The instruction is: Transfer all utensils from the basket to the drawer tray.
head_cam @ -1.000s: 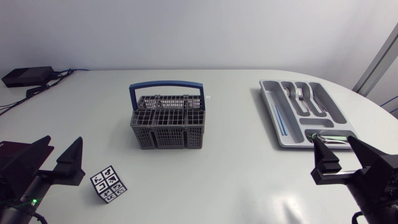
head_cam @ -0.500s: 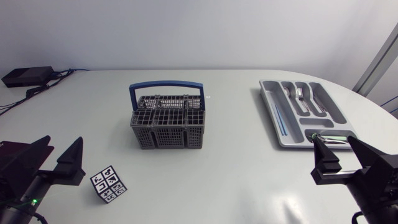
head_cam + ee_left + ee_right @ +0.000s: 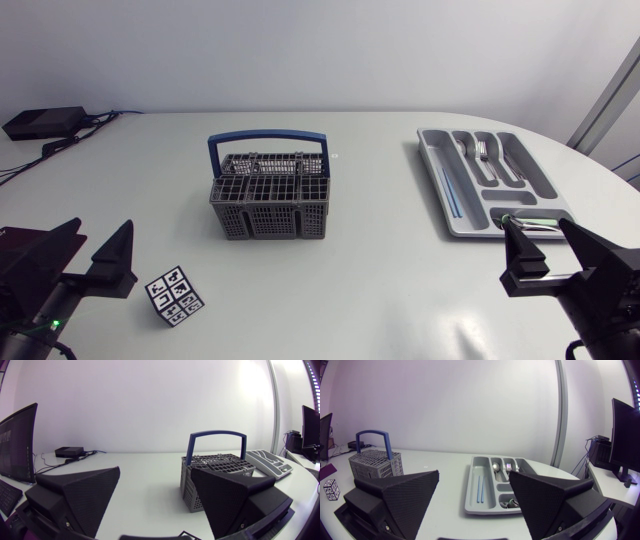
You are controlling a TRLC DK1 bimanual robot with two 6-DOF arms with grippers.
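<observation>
Basket (image 3: 268,220) sits at frame centre, drawer tray (image 3: 432,165) upper right, tagged cube (image 3: 174,295) lower left. Left gripper (image 3: 100,228) and right gripper (image 3: 538,226) have fingers spread apart.

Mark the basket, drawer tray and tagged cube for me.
basket (image 3: 270,218): head view, on its front mesh wall.
drawer tray (image 3: 478,230): head view, on the rim at its near end.
tagged cube (image 3: 174,293): head view, on its top face.

On the white desk (image 3: 380,265), the grey mesh basket (image 3: 268,208) has a blue handle (image 3: 268,139), the pale grey tray (image 3: 462,224) at 2 o'clock holds blue sticks (image 3: 449,192), the cube (image 3: 175,296) at 8 o'clock bears black-and-white square markings, and the left pincer (image 3: 100,230) and right pincer (image 3: 538,226) are matte black.
</observation>
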